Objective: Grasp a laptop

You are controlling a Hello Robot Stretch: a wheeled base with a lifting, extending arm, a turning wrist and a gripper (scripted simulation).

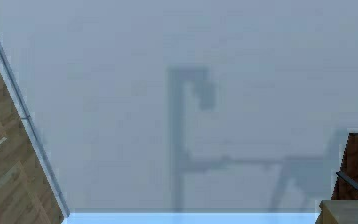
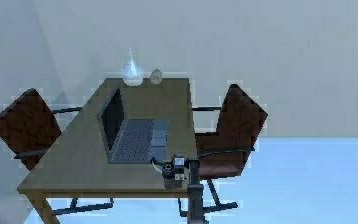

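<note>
In the arm side view, a long brown wooden table point(image 2: 77, 160) runs from the lower left of the frame up toward the middle. On it lies an open dark grey laptop point(image 2: 132, 135), near the centre of the frame, with its screen upright on the left side and its keyboard toward the right. Just below and to the right of the laptop, near the table's lower edge, is the dark gripper point(image 2: 170, 170) at the end of the dark square arm point(image 2: 194, 197), which rises from the bottom edge. The tabletop is behind the gripper, so I cannot tell the state of its jaws or whether it holds anything. At the table's far end stand a pale blue glass vase point(image 2: 133, 70) and a small pale round object point(image 2: 156, 75). One brown leather chair point(image 2: 25, 125) stands at the left, and a second brown leather chair point(image 2: 237, 120) at the right. In the forward view, a pale grey wall point(image 1: 187, 60) is ahead, with a brown wood-patterned surface point(image 1: 7, 160) at lower left.
</note>
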